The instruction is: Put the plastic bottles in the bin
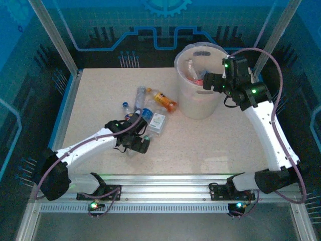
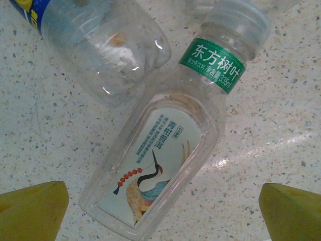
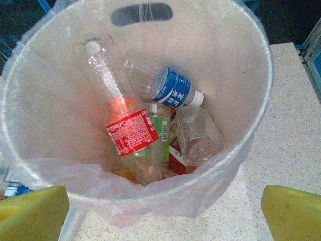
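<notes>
Table (image 2: 286, 100): crane-label bottle (image 2: 155, 165) lies below left hand (image 2: 161, 213)

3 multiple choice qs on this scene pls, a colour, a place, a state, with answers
1. Label colour on the tall clear plastic bottle leaning in the large round translucent whitish bin? A red; B purple; C black.
2. Where is the clear square-sided bottle with a crane picture and green neck band? A in the bin; B lying on the speckled table under the left gripper; C standing upright.
3. The right gripper over the bin is: A shut on a bottle; B shut on the rim; C open, empty.
A, the label is red; B, it lies flat between the yellow fingers; C, fingers wide apart, nothing gripped.
</notes>
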You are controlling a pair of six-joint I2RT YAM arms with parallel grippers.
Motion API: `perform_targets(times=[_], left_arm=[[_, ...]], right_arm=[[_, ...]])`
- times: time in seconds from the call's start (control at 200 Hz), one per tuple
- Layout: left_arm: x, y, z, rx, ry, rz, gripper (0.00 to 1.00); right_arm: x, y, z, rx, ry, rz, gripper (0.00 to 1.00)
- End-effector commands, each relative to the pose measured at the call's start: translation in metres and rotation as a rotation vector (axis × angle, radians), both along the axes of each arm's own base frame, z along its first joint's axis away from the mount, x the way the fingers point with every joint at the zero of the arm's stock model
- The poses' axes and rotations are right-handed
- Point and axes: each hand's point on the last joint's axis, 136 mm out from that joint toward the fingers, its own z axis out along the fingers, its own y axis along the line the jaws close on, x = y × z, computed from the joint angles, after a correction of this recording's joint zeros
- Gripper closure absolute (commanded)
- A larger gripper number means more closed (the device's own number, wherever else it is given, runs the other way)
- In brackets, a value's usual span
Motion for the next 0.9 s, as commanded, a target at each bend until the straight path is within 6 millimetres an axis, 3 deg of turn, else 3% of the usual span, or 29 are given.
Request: perform_targets(times=[0.0,0.125,0.38,0.655,0.895], left_arm=[[0.002,0.012,-0.008,0.082,-0.002,0.064,0.01],[0.007,0.021,-0.014,0.166,-0.003,0.089,0.01],[0.013,0.011,-0.021,0.142,-0.006,0.064,0.01],[0.010,0.009,-0.042,0.180,0.066,0.055,0.01],[0.004,0.002,-0.053,0.165,0.109,0.035,0.09]], right_arm=[[-0.006,0.000,0.016,0.023,-0.082,-0.014,0.00],[-0.012,-0.005,0.018,0.022,-0.105,-0.029,0.00],[-0.016,-0.005,0.017,0.023,-0.113,-0.027,0.00],[-0.016,-0.004,0.014,0.026,-0.101,-0.024,0.00],[-0.017,-0.003,0.013,0.024,-0.101,-0.024,0.00]])
